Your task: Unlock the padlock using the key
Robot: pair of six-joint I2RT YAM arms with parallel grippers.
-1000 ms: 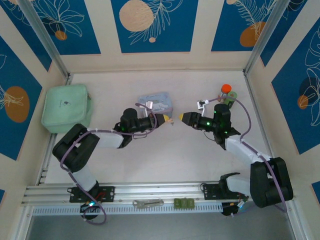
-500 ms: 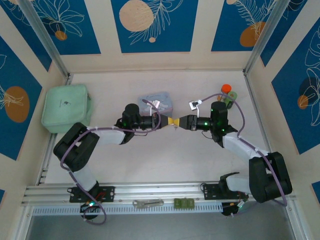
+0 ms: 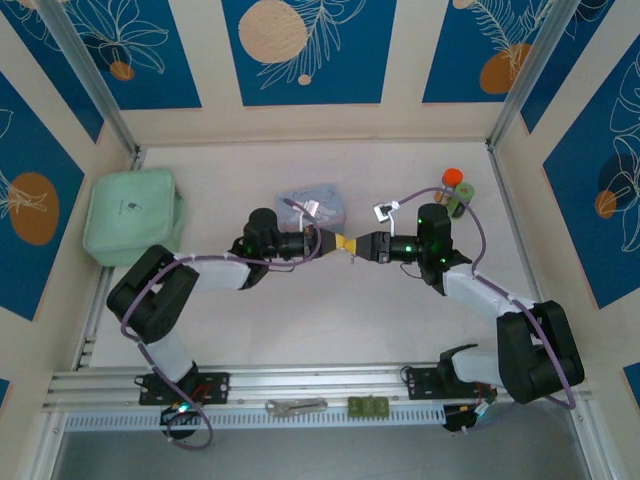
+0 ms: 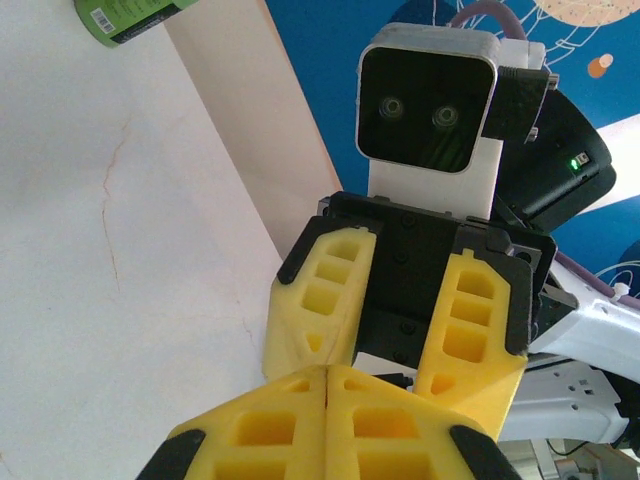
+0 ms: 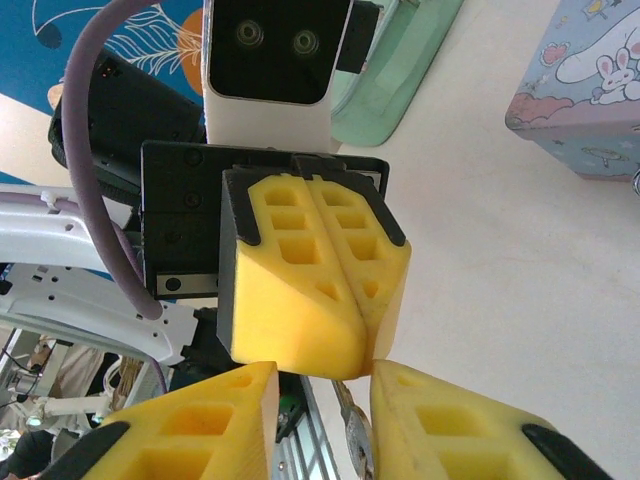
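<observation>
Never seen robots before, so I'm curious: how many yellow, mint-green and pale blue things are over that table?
Yellow: 2, left pincer and right pincer
Mint-green: 1, case
Pale blue: 1, tin
Total: 4

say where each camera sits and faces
top external: above, behind the bases, looking down on the table; left gripper and right gripper meet.
left wrist: looks past its own shut fingers at the right gripper.
right wrist: looks past its own fingers at the left gripper and key.
shared: wrist views both show both grippers.
</observation>
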